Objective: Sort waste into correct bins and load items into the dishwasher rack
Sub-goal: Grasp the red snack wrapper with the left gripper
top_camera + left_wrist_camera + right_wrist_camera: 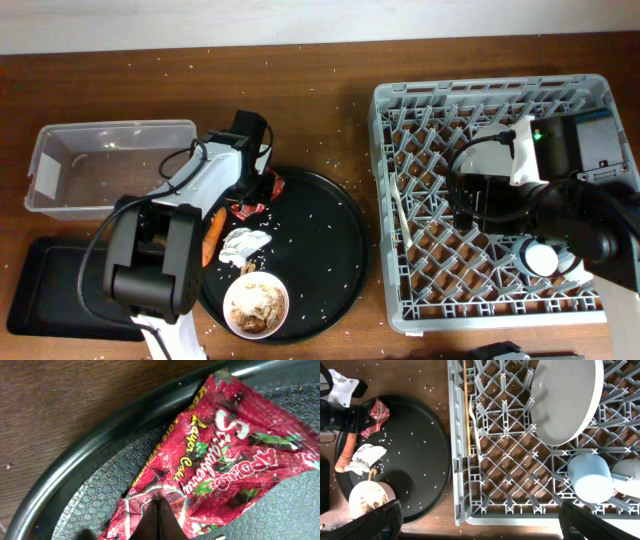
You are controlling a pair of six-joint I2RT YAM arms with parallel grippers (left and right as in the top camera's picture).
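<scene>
Far left on the desk (330,110) stands the clear plastic tub (110,165), with the shallow black tray (50,285) just in front of it.

My left tool (159,522) is down at the far-left rim of the round black tray (100,445). Its tips are pressed together, and they appear to nip the lower edge of the red snack wrapper (225,460), though the wrist view is too close to be sure of the bite. The wrapper lies on the tray's floor just inside the rim, and its long axis runs away from the tool along the rim. Both bins lie to the left of it, so the left arm is much the nearer for the carry.

Beside the wrapper are the carrot (212,235), the crumpled tissue (243,245) and the white bowl (256,303) of scraps.

To the right, the dishwasher rack (465,510) holds the chopstick (465,400), fork (474,425), plate (565,400), blue cup (590,477) and white cup (627,475).

My right tool (480,510) hangs above the rack, spread wide and empty.
</scene>
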